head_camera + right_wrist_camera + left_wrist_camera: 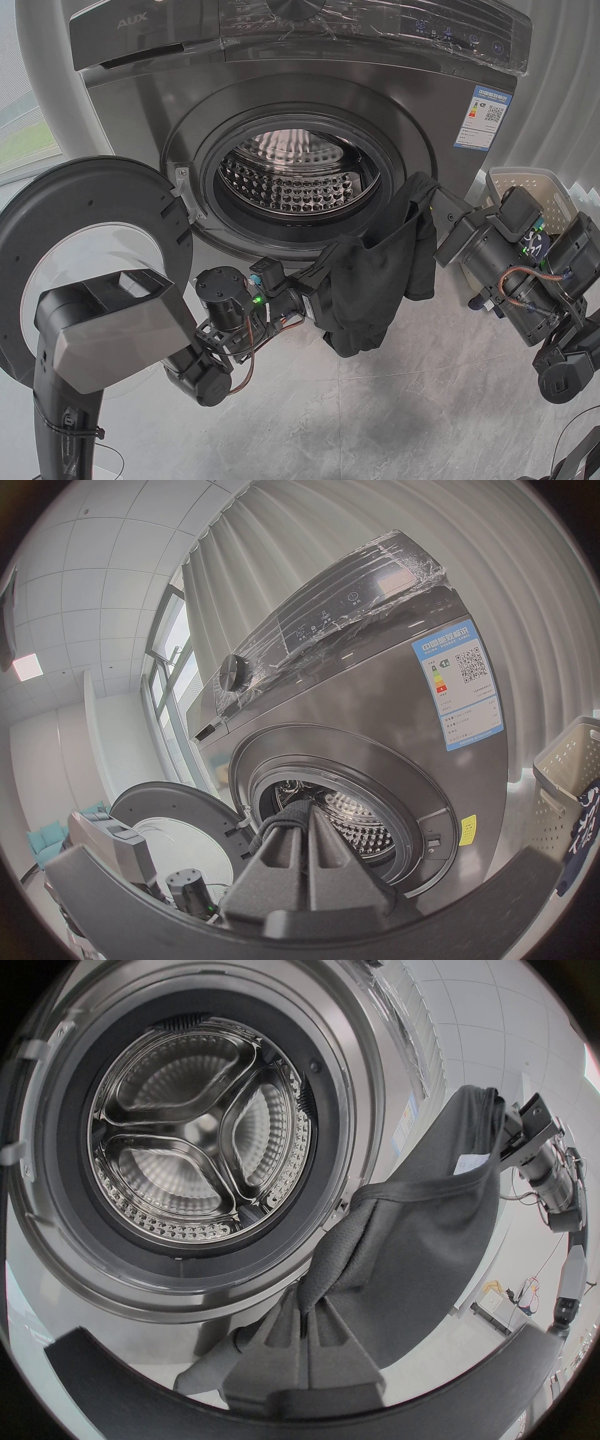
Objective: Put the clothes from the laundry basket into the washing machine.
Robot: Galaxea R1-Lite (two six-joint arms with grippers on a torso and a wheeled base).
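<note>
**1. hold state**
- one black garment (375,269) hangs between both grippers, just in front of the washing machine (144,125) port, at its lower right. no part is inside yet.
- left gripper (304,1319): fingers pressed together, pinching a lower fold.
- right gripper (300,830): fingers clamped on the upper hem, higher and further right.

**2. why placed so (judgement)**
- 2-point hold prob. spreads the limp cloth and keeps it off the floor (406,387), so the top edge can go over the sill first.
- door (81,206) is swung fully left, leaving the approach clear for both arms.
- laundry basket (544,187) sits on the far right, beside the machine and near the right arm, for a short reach.

**3. materials / shapes**
- garment: matte knit, w/ mesh-like weave at the pinched fold. white tag (472,1163) near the hem. it sags into a pocket.
- drum (294,181): polished steel, w/ dimpled perforated wall and raised paddles, ringed by a dark gasket.
- machine body: brushed grey metal, w/ clear film over the panel.
- basket: beige plastic w/ perforated walls. a dark blue item (584,830) is inside.
- floor: grey stone-look tile.
</note>
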